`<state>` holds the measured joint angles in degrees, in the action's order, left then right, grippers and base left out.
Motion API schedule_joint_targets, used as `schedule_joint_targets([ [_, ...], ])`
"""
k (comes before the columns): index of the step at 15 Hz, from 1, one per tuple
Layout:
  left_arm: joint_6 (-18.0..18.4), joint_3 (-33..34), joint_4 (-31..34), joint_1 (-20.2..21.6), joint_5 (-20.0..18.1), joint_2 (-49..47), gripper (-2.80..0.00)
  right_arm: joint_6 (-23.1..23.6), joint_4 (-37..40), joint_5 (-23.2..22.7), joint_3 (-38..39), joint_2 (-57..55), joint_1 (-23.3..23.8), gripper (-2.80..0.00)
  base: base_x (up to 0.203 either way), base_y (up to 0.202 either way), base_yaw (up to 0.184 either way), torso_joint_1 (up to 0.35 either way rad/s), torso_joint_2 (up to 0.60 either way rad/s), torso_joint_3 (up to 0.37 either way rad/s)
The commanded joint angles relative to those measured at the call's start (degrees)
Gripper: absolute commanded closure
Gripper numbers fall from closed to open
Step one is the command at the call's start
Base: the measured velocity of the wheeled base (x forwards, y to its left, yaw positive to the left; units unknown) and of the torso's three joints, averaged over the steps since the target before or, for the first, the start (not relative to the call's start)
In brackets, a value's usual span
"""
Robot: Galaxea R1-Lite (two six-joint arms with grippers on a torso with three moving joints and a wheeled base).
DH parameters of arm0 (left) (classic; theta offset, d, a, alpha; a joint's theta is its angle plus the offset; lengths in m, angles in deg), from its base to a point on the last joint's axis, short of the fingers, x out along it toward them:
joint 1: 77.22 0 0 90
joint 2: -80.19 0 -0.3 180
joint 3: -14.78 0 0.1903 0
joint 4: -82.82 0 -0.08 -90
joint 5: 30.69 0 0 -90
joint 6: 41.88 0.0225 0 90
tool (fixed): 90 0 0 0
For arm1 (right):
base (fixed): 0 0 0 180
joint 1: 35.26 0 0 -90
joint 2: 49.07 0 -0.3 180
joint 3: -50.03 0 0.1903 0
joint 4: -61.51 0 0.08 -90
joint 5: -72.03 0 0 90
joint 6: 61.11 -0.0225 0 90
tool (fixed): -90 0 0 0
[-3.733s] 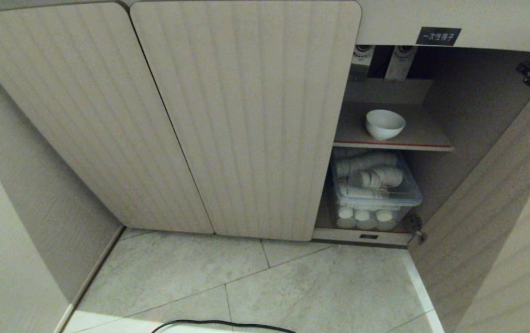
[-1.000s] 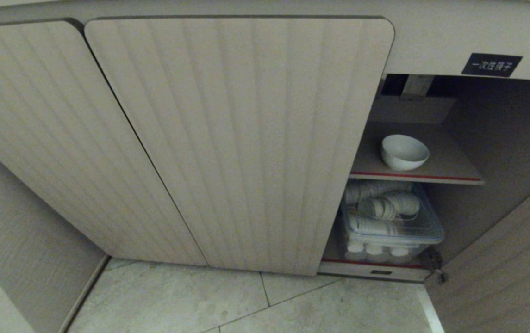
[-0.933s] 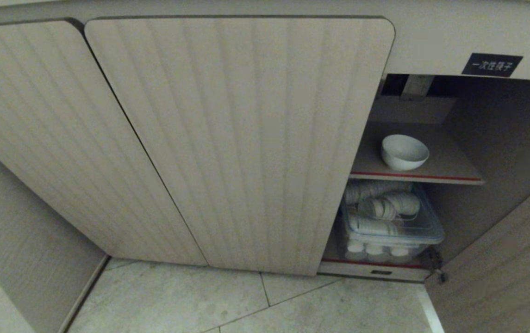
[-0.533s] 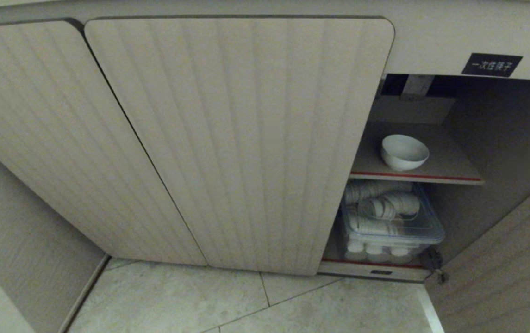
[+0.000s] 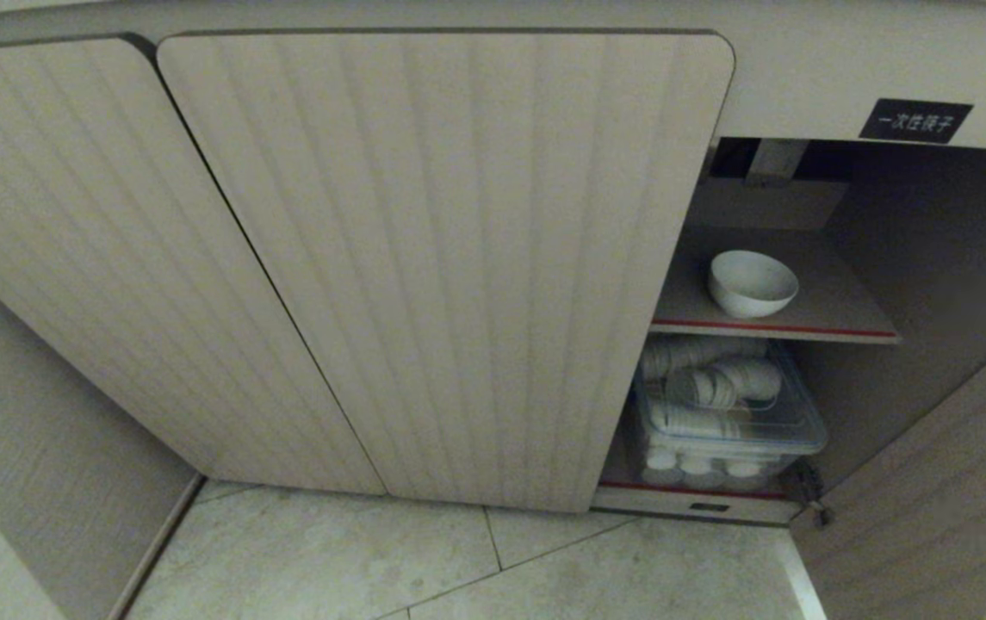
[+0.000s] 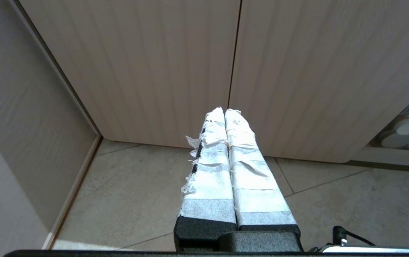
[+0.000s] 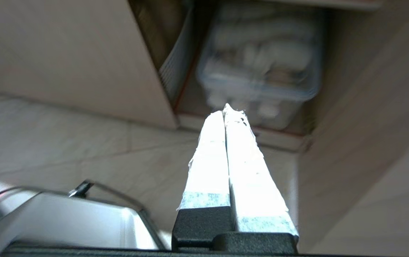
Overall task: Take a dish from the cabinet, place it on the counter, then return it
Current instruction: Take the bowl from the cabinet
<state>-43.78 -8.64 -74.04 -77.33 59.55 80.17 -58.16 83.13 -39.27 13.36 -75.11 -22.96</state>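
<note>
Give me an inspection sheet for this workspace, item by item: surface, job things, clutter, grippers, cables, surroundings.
Surface: counter not in view; tiled floor below.
Job's things: white dish upright on the red-edged shelf inside the open cabinet.
Clutter: clear plastic bin of stacked white cups under the shelf.
Grippers: left gripper shut, empty, facing the closed doors; right gripper shut, empty, pointing at the bin.
Cables: thin cable by the right wrist.
Surroundings: black label above the opening; open door at right.
</note>
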Motion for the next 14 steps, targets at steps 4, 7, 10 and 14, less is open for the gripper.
schedule_joint_targets([
  [4,0.0,0.0,0.0,0.0,0.0,0.0,0.00,3.7,-0.9,-3.0,-2.3,-14.4,2.7,0.00,0.000,0.000,0.000,0.000,0.00,0.000],
  [7,0.0,0.0,0.0,0.0,0.0,0.0,0.00,4.9,-7.7,-3.0,-2.7,-20.0,2.3,0.00,0.000,0.000,0.000,0.000,0.00,0.000],
  [10,0.0,0.0,0.0,0.0,0.0,0.0,0.00,4.8,-10.9,-3.1,-2.3,-22.9,2.1,0.00,0.000,0.000,0.000,0.000,0.00,0.000],
  [14,0.0,0.0,0.0,0.0,0.0,0.0,0.00,4.0,-13.8,-3.2,-2.4,-27.7,2.1,0.00,0.000,0.000,0.000,0.000,0.00,0.000],
])
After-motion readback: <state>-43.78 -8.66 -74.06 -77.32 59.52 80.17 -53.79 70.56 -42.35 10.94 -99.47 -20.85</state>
